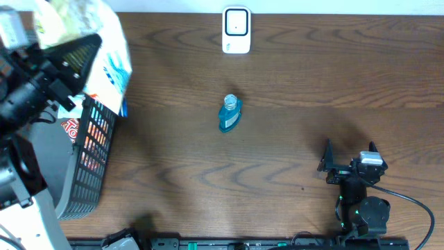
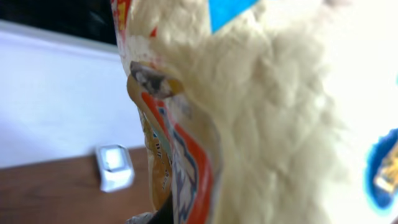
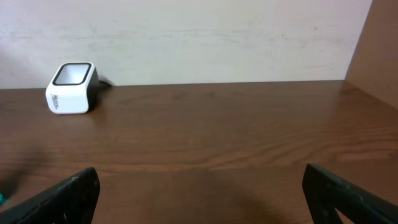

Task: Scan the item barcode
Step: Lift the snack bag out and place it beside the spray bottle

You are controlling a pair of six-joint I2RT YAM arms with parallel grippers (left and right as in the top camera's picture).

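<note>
Grey plastic basket (image 1: 87, 163) at the far left of the brown wood-grain surface (image 1: 277, 187); printed packets inside, red and white lettering showing through the mesh.

Over the far end of the basket: left tool (image 1: 82, 54), black, clamped shut on a snack bag (image 1: 111, 55). Bag cream-white with blue and orange print, lifted clear of the surface, at the upper left of the overhead view. In the left wrist view, crinkled bag wall filling most of the frame, with an orange, white and blue printed edge turned toward the lens; print too blurred by closeness to read, barcode not made out.

Scanner (image 1: 236, 30), small, white, with a dark window on its face, upright at the far edge of the surface near the middle. Well apart from the bag, off to its right. Seen past the bag's edge in the left wrist view, and at the left of the right wrist view, against the pale wall (image 3: 217, 37).

Bottle (image 1: 229, 113), small, blue with a clear cap, standing upright on the surface, nearer than the scanner and roughly in line with it; touching neither tool.

Right tool (image 1: 349, 156) toward the near right of the surface, jaws spread wide, nothing between them. In the right wrist view, black fingers (image 3: 68, 196) in the two lower corners, bare wood in the gap, lens facing the far wall.
</note>
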